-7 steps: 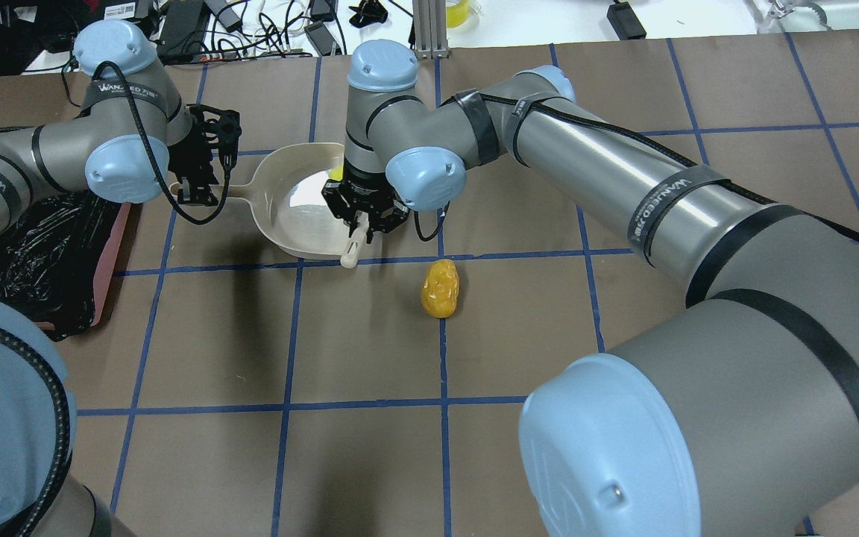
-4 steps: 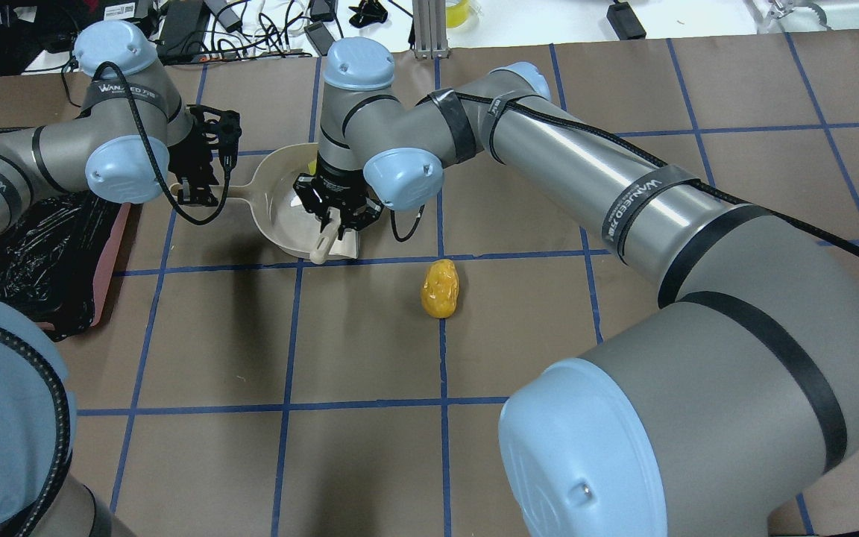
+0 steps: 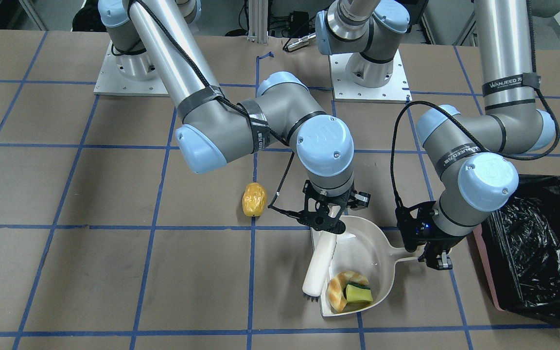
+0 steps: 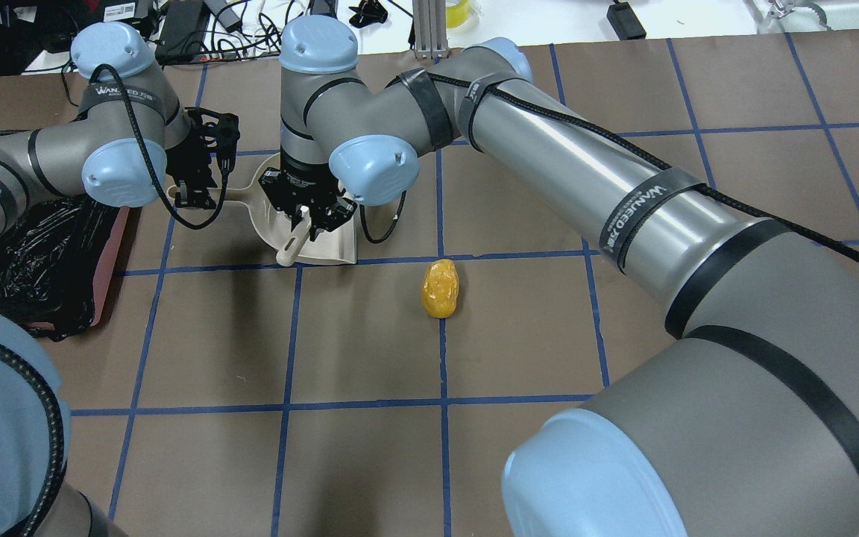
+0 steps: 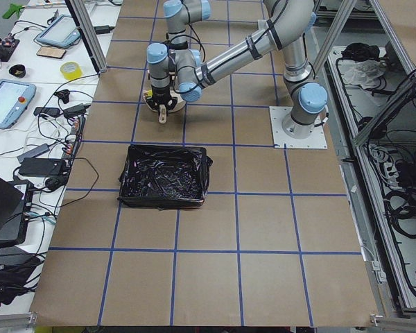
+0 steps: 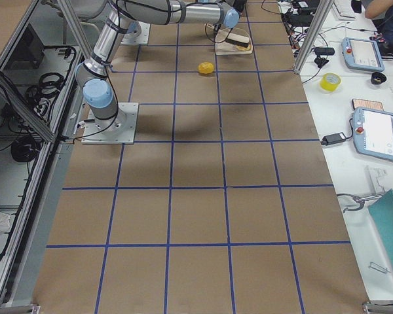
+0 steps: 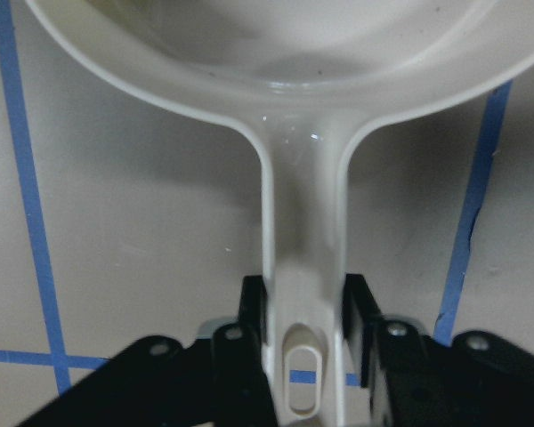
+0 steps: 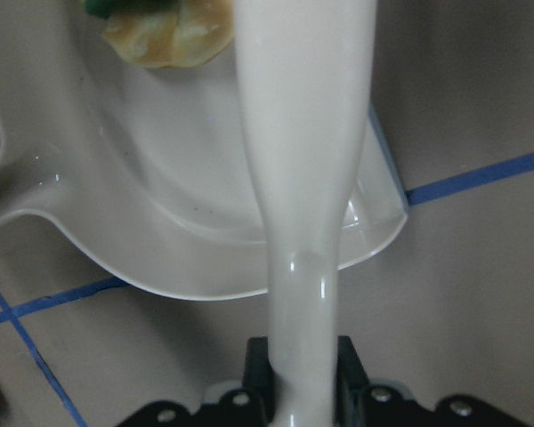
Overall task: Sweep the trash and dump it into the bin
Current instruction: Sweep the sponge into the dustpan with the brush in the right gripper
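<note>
Over dustpan (image 3: pixel 365 245), right gripper (image 3: pixel 326 222) pinching brush (image 3: pixel 320 265), now nearer the handle (image 7: pixel 307 222) than before; left gripper (image 7: pixel 304 342) clamped on that handle

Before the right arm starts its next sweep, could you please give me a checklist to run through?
1. Left gripper shut on the dustpan handle: ok.
2. Right gripper shut on the brush: ok.
3. Bread ring and sponge inside the pan: ok.
4. Potato piece swept in: not ok; it lies on the table, apart from the pan.
5. Bin open at the top: ok.
6. Brush bristles touching the table: cannot tell.
</note>
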Available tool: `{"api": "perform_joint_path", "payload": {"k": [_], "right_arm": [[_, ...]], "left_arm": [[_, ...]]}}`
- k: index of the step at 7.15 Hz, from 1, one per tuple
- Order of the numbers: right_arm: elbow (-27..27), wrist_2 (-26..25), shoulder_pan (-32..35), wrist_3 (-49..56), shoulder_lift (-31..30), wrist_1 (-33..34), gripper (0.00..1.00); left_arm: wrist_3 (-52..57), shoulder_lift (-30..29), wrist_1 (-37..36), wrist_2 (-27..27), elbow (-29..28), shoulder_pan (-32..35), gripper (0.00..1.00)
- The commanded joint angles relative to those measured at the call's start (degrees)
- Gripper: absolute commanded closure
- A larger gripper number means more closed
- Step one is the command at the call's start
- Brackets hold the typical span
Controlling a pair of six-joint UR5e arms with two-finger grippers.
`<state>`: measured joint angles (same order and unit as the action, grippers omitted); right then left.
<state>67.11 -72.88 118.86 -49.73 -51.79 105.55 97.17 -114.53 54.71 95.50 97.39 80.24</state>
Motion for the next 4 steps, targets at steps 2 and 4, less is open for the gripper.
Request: {"api": "perform_joint_path", "payload": {"k": [2, 4], "right_arm": [[2.2, -4.6, -7.4, 12.6, -9.9, -18.5, 1.0], [11.1, -6.8, -8.8, 18.1, -15.9, -21.1, 1.0]], "left_arm": [[2.7, 5.4, -0.2, 1.6, 7.1, -0.3, 1.0], [2.2, 9.8, -0.4, 1.5, 12.4, 0.1, 1.0]]}}
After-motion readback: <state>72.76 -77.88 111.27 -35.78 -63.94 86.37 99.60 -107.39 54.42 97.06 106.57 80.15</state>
